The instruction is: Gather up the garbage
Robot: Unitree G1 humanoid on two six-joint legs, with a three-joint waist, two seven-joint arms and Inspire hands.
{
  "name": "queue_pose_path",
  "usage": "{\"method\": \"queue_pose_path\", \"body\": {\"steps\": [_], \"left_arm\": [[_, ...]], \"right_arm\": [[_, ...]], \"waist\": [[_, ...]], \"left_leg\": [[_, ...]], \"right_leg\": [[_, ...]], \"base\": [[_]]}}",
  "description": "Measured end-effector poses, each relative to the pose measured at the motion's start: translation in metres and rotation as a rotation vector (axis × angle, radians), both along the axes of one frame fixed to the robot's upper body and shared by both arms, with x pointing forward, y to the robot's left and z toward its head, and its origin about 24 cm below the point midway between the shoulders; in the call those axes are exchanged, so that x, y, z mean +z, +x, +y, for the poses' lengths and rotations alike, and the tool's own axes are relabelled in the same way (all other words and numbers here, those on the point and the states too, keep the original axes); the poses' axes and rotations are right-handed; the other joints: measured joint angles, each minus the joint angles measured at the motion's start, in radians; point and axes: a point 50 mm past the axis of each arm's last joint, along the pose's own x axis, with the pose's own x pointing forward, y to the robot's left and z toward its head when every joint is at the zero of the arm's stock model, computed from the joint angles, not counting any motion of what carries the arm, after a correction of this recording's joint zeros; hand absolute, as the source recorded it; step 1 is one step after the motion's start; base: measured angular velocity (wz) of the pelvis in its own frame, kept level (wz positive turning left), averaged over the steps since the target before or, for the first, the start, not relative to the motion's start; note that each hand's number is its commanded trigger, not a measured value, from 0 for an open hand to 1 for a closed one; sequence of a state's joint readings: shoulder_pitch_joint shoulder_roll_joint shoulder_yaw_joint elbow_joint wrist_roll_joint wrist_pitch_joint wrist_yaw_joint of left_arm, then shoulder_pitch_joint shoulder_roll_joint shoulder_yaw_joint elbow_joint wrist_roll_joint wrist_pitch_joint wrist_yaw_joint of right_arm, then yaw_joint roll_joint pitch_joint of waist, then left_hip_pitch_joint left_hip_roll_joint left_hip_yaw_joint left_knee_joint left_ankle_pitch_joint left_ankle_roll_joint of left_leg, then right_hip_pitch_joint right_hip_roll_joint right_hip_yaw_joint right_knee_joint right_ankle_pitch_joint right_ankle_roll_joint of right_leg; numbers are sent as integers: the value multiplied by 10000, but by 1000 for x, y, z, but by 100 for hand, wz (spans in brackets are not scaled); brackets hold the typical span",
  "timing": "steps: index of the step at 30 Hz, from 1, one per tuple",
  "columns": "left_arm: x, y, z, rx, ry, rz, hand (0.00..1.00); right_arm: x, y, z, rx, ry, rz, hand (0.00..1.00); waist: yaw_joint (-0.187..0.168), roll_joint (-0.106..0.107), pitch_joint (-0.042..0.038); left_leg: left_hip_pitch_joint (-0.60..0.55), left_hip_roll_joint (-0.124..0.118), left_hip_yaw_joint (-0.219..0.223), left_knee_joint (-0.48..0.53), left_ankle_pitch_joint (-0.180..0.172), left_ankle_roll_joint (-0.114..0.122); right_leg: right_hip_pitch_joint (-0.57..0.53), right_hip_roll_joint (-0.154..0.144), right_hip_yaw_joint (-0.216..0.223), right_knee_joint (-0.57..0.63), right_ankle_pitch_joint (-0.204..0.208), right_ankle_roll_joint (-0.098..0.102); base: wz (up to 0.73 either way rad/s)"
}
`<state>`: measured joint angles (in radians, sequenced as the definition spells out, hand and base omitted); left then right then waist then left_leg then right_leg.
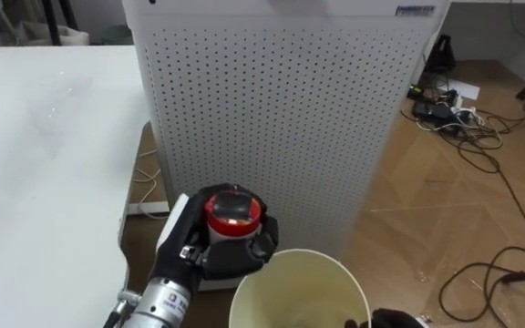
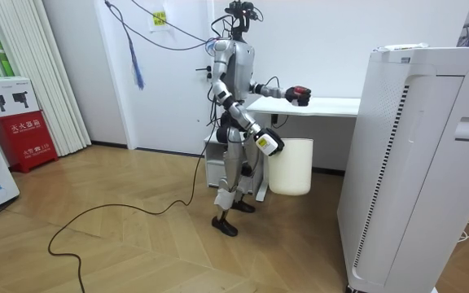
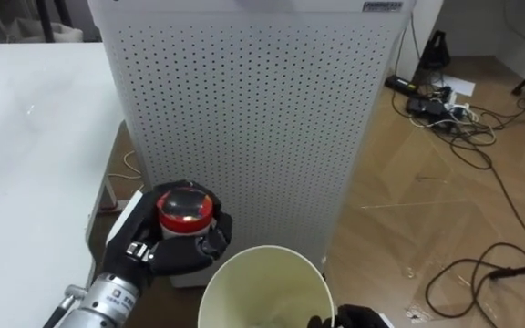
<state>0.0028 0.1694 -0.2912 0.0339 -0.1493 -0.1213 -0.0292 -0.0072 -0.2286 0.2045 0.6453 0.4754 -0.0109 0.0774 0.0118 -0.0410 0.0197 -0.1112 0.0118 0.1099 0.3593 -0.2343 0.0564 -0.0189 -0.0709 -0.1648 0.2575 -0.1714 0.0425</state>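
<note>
My left hand comes in from the lower left with its dark fingers curled round a red can, seen end-on with its round red top facing up. The can hangs just beyond the far left rim of a white bin, whose open mouth sits at the bottom centre. Dark fingers of my right hand grip the bin's near right rim. In the room view I stand beside the white table, the left hand held out with the can and the right hand holding the bin at hip height.
A tall white perforated cabinet stands straight ahead, close behind the bin. The white table runs along my left. Cables and a power strip lie on the wooden floor to the right.
</note>
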Motion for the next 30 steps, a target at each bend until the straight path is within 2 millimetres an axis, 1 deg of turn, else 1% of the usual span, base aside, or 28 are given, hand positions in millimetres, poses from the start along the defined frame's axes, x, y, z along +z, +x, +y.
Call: {"method": "queue_pose_path", "body": {"steps": [3,7,11,13,15,18,20,25,30], "left_arm": [[-4,-3,-7,-519,65,272,0],[-6,-6,-14,-1119,-207,470,0],[-8,-9,-22,-1482,-536,678,0],[-9,-11,-26,-1817,-817,829,0],[-9,-12,-28,-2001,-888,887,0],[-10,-12,-29,-2089,-1052,977,0],[-10,-13,-31,-2175,-1156,1028,0],[-12,-18,-43,-2778,-1221,1161,0],[-12,-19,-45,-2875,-1238,1164,0]], "right_arm": [[3,5,1,42,1,-138,100],[6,9,2,17,115,-296,100],[6,9,3,-241,452,-302,100],[4,8,7,-169,438,-203,100],[2,7,7,-147,348,-113,100],[1,6,6,-215,309,-61,100],[1,6,9,-220,409,-59,100],[-1,6,18,-148,659,-59,100],[-1,6,21,-135,760,-62,100]], "waist": [[-125,45,-2],[-307,49,-4],[-404,46,-2],[-440,59,6],[-466,57,8],[-604,39,19],[-646,12,36],[-669,-101,115],[-684,-114,123]], "left_leg": [[2,-8,-9,-32,1,-2],[26,-15,-6,-75,6,-6],[68,-19,11,-143,10,-9],[102,-19,16,-174,14,-15],[104,-18,20,-190,16,-19],[113,-16,32,-207,17,-19],[156,-20,61,-263,19,-22],[165,-19,177,-327,22,-25],[160,-19,223,-400,22,-24]], "right_leg": [[1,3,3,-19,-1,2],[3,2,18,-16,-4,7],[7,-3,16,-28,-4,6],[22,-4,8,-31,-5,7],[16,-3,7,-36,-5,8],[12,-6,-4,-32,-8,13],[19,-11,-6,-29,-10,17],[-52,-26,-13,-26,-17,28],[-115,-30,-28,-27,-17,27]], "base": [[0],[0],[0],[0],[0],[0],[-5],[-6],[-3]]}}
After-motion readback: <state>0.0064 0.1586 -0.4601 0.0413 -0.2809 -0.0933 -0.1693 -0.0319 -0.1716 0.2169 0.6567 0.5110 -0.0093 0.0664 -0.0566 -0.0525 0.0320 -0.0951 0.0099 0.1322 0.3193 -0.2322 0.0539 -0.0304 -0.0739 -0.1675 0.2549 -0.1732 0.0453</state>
